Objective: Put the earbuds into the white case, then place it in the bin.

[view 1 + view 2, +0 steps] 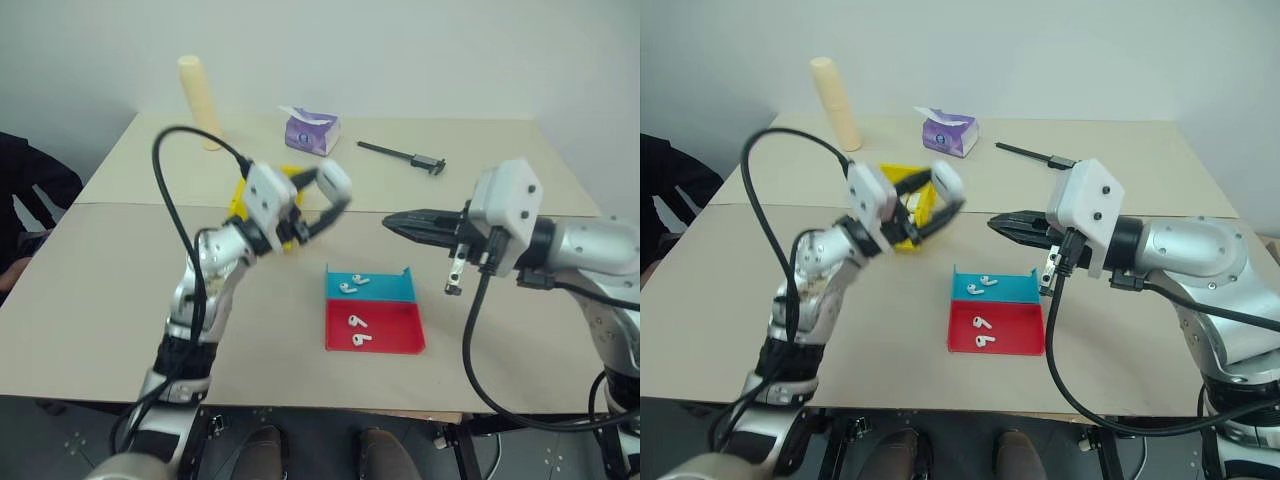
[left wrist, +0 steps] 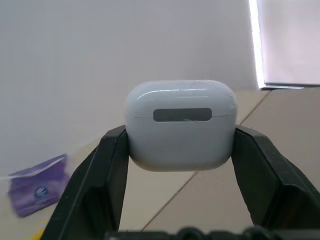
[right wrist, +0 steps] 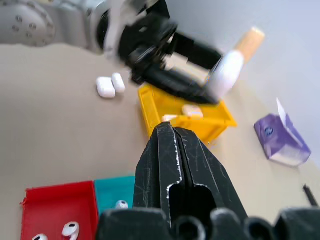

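Beige table (image 1: 120, 290): my left gripper (image 2: 180, 145) pinches white case (image 2: 180, 125) above bin (image 3: 175, 112); glossy, light, slippery, held by flanks; right gripper (image 3: 174, 145) closed empty

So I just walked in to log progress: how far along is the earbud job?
Done: the yellow bin already holds some white pieces. In hand: the left hand grips a closed white case raised near the bin; the right hand is shut and empty. Left: dropping this case in; four earbuds lie loose, two in the blue tray, two in the red tray.
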